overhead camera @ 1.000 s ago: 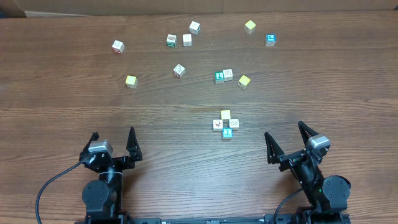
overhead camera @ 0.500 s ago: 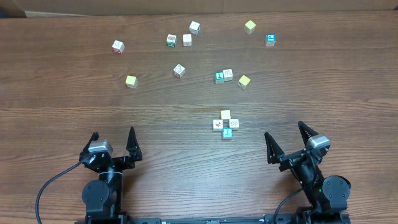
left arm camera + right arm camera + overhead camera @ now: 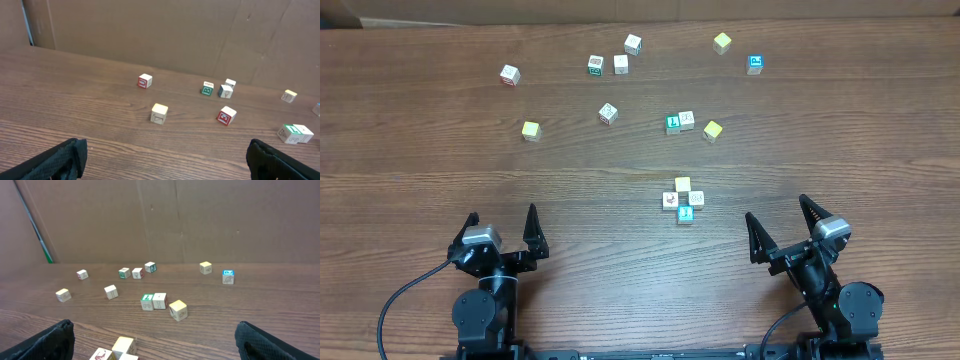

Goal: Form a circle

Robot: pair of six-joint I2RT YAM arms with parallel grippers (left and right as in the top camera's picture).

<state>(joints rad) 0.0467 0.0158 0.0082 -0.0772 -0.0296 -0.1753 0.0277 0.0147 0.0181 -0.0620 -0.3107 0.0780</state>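
You look finished: the tight ring of four small toy cubes (image 3: 683,199) (yellow, two white, cyan) sits closed; left gripper (image 3: 501,214) and right gripper (image 3: 777,208) gape empty, near.

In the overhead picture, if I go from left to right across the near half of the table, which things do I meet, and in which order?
The left pincer, open → the circle, a tight ring of four small cubes → the right pincer, open.

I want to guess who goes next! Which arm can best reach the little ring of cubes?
Probably right: the open right gripper sits much nearer the circle than the left gripper does.
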